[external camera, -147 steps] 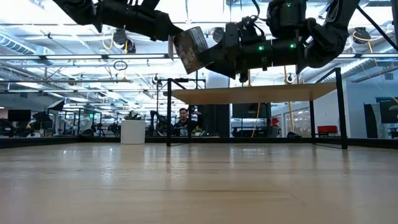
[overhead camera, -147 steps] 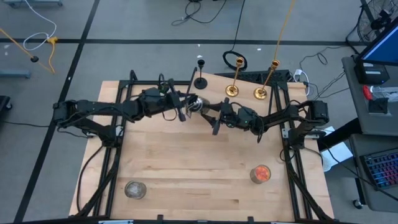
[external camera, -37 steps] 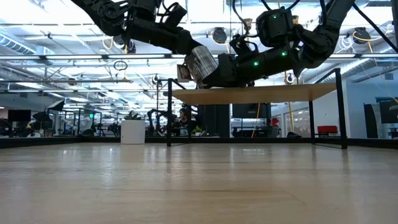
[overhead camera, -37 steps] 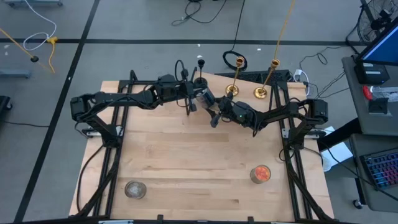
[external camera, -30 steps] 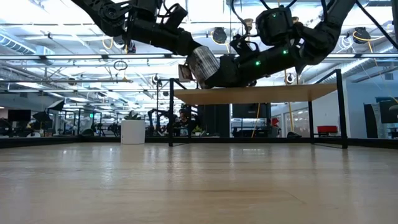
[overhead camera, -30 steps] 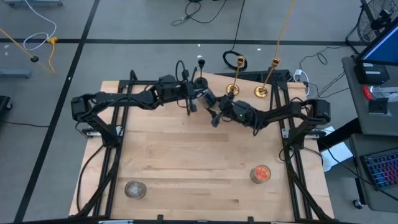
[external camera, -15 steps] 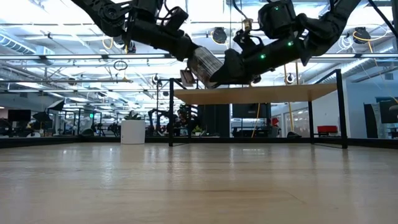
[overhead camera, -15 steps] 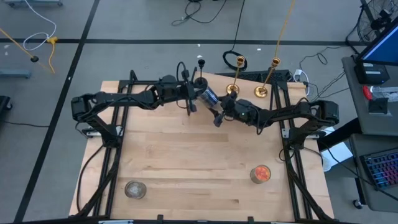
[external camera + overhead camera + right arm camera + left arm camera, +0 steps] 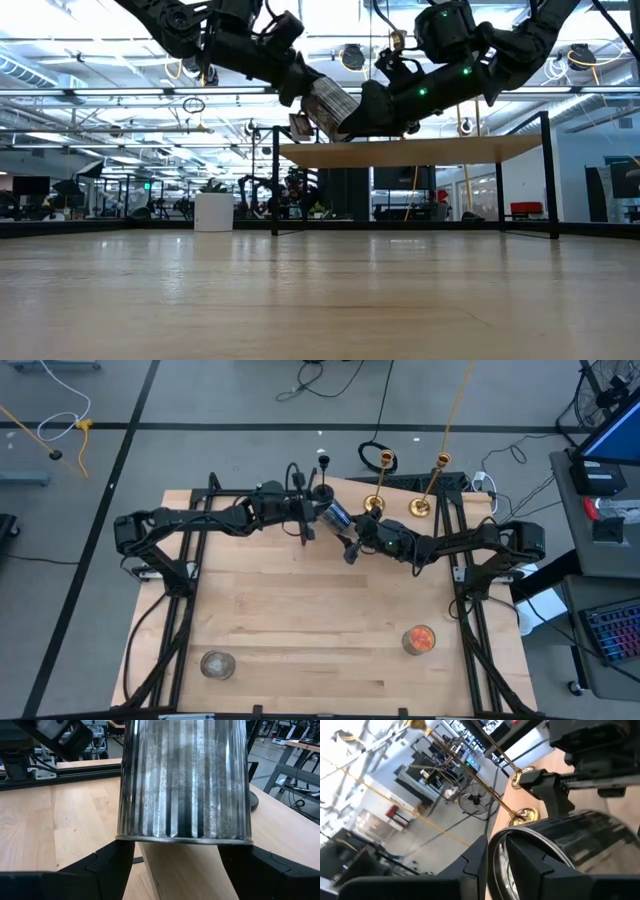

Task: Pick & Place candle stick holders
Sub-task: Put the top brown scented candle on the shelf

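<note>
A silvery ribbed glass cup (image 9: 336, 515) hangs in the air over the table's far middle, between my two grippers; the low view (image 9: 328, 103) shows it too. My left gripper (image 9: 322, 518) is part open on its rim. My right gripper (image 9: 176, 862) is part open, its fingers standing either side of the cup's closed end (image 9: 184, 838). The black stemmed holder (image 9: 322, 491) and two brass holders (image 9: 372, 505) (image 9: 418, 510) stand at the far edge. A second silvery cup (image 9: 217, 664) and the orange-red cup (image 9: 419, 640) stand near the front edge. My right gripper holds the cup by its closed end; my left gripper is loose around the rim (image 9: 494, 851), one finger (image 9: 532, 862) inside the cup and one (image 9: 472, 870) outside. It comes from the table's left side. The cup is lifted clear and tilted, open end toward my left arm.
The wooden table (image 9: 300, 620) has bare room across its middle and front. Black frame rails (image 9: 185, 575) run along both sides. The black holder's base (image 9: 252, 800) stands close behind the held cup.
My right gripper has drawn back a little toward the table's right edge and tipped, so more of the cup shows between the grippers. The cup stays tilted in my right gripper, clear of the table.
</note>
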Robot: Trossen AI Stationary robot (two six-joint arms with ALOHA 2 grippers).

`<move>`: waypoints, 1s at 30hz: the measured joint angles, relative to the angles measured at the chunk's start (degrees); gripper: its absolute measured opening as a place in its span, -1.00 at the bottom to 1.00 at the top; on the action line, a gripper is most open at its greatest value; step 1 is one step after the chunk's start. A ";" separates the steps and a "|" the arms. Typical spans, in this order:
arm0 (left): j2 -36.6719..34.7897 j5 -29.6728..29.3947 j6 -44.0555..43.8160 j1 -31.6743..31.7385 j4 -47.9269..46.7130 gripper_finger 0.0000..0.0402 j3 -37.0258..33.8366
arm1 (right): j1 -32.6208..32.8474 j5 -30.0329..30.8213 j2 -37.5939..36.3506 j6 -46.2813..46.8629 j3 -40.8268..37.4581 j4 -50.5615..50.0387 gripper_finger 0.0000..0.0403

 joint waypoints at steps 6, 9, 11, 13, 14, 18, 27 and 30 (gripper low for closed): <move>0.00 -0.42 12.45 -0.75 0.12 -0.59 0.00 | 0.00 0.02 0.00 -0.15 0.00 -0.04 0.41; -0.02 -0.73 20.27 -1.48 0.31 -0.60 0.02 | 0.00 0.02 0.00 -0.19 -0.02 -0.17 0.41; -0.02 -1.99 24.58 -2.20 0.34 -0.60 0.04 | 0.00 0.00 0.00 -0.23 -0.04 -0.25 0.41; -0.02 -3.68 28.70 -2.95 0.36 -0.60 0.04 | 0.01 -0.03 0.00 -0.29 -0.04 -0.26 0.41; -0.02 -4.32 30.86 -3.34 0.37 -0.60 0.04 | 0.00 -0.07 0.00 -0.37 -0.04 -0.29 0.41; -0.02 -6.24 39.49 -5.06 0.32 -0.60 0.04 | 0.02 -0.14 0.00 -1.13 -0.07 -1.04 0.41; -0.02 -11.23 43.21 -7.16 0.12 -0.60 0.04 | 0.02 0.05 0.00 -0.36 -0.09 -1.37 0.41; -0.02 -12.39 43.70 -7.14 0.08 -0.60 0.02 | 0.00 0.22 0.00 -0.10 -0.09 -1.26 0.41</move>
